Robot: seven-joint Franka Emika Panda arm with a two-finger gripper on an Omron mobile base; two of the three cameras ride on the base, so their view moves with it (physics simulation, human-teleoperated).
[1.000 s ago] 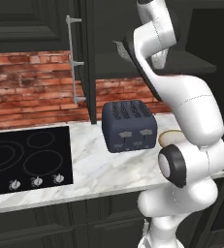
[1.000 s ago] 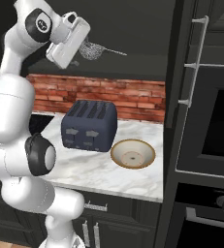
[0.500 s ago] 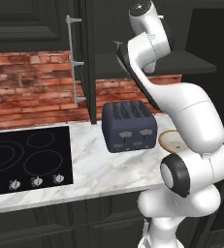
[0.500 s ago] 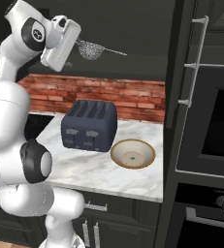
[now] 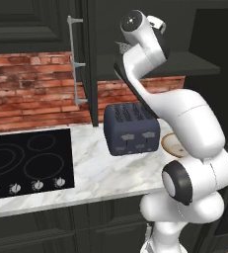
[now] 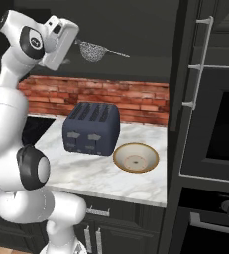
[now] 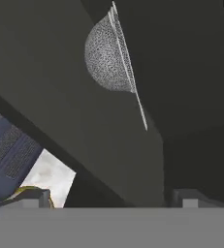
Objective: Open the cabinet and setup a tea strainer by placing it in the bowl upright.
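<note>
Already the cabinet stands open, its doors swung wide so the arm can reach the shelf inside. On that shelf the strainer sits upright, mesh cup down and thin handle pointing toward the right door, toward the back of the shelf where it can be taken. The gripper is raised level with the shelf and aimed at the strainer, jaws spread wide and empty, nothing between them; it is short of the mesh. Below, on the counter, the bowl waits just beside the toaster, near the counter's right end, placed to receive the strainer once lifted.

Compared with a second ago, the hand has drawn back to the left, away from the strainer. Strainer, bowl and toaster have not moved, and the jaws are as wide as before.
</note>
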